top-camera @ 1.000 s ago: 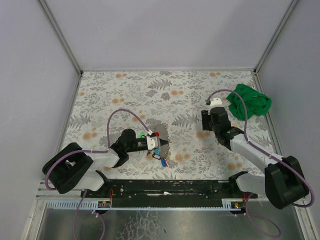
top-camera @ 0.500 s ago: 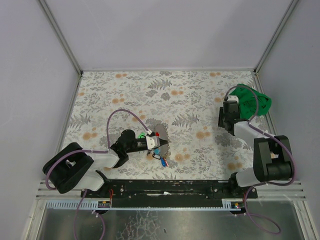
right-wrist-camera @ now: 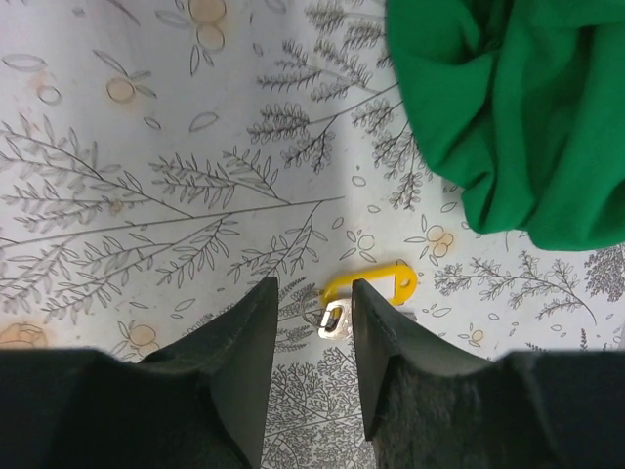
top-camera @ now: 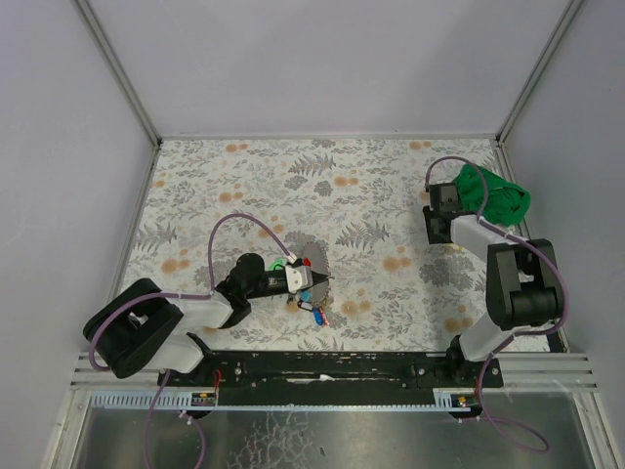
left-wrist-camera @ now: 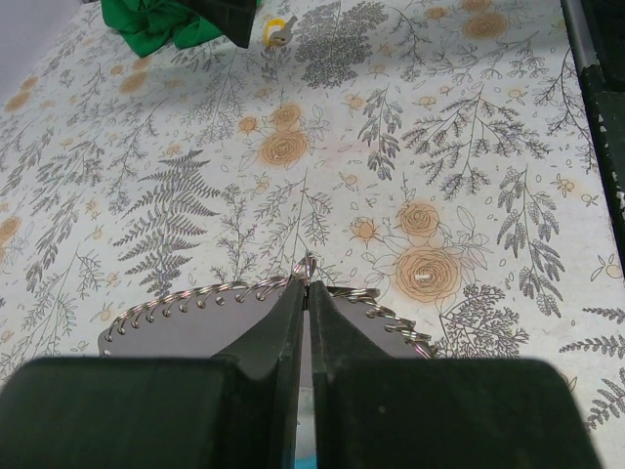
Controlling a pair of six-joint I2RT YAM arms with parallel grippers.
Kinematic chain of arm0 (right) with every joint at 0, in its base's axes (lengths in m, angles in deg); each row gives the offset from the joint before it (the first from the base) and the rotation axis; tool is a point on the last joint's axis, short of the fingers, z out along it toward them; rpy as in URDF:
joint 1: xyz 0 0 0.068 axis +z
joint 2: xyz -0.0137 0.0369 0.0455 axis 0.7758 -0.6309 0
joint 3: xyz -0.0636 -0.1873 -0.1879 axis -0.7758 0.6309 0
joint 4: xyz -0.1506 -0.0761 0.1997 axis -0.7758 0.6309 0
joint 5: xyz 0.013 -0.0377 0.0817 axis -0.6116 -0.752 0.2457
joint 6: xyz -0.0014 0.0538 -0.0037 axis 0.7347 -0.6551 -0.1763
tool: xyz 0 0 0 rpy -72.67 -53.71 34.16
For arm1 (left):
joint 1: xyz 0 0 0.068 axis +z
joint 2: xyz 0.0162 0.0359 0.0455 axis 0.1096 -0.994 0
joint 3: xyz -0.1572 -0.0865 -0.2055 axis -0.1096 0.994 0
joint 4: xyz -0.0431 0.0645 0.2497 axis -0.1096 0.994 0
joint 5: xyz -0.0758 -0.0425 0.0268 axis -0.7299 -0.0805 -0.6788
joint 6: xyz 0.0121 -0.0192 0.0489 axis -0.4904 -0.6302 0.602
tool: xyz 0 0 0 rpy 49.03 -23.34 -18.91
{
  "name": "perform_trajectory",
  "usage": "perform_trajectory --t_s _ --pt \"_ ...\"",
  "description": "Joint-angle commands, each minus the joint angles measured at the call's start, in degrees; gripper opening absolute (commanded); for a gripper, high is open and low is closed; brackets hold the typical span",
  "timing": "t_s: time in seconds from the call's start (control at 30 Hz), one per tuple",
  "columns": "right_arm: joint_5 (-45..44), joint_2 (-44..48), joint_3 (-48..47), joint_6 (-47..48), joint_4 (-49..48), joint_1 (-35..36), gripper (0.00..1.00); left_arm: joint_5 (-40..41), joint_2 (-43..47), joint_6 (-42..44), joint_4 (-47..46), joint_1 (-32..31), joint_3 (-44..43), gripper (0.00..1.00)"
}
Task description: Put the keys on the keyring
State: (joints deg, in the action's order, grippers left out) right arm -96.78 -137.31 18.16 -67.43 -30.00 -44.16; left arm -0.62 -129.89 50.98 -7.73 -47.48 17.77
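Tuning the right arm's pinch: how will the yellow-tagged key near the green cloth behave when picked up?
Probably light: the yellow tag looks like thin plastic lying flat on the table. It seems loosely joined to the small metal piece, so one part would likely dangle once lifted. Lying flat, it may skid as the right gripper closes.

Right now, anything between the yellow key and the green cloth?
Nothing. In the right wrist view only bare floral table cover separates the yellow key from the green cloth. The two lie apart, not touching.
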Motion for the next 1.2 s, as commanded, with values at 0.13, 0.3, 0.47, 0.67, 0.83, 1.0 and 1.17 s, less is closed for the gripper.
perform_trajectory --t_s 0.13,0.3,0.47,0.67,0.83,1.0,1.17 --pt "-5.04 -6.60 -5.66 3.75 8.55 1.32 0.42 0.61 0.75 0.90 -2.39 -0.34 -0.31 0.00" --pt "-5.85 -8.26 -6.18 3.67 9.23 1.36 0.41 0.53 0.83 0.83 -2.41 -0.38 -0.40 0.00" --pt "-6.54 -8.80 -6.70 2.26 11.25 1.34 0.37 0.55 0.92 0.80 -2.22 -0.44 -0.40 0.00" --pt "-3.68 -7.09 -5.74 -1.29 10.90 0.95 0.39 0.55 0.83 0.84 -1.93 -0.42 -0.58 0.00" --pt "0.87 -6.36 -5.05 -7.38 11.04 -1.77 0.43 0.47 0.48 0.78 -1.97 -0.39 -0.73 0.00" --pt "7.12 -6.64 -4.76 -11.11 11.77 -3.87 0.42 0.14 0.21 0.44 -2.00 -0.38 -0.88 0.00" --pt "12.74 -8.49 -4.12 -13.13 12.18 -4.26 0.37 0.11 0.11 0.39 -1.98 -0.39 -0.87 0.00"
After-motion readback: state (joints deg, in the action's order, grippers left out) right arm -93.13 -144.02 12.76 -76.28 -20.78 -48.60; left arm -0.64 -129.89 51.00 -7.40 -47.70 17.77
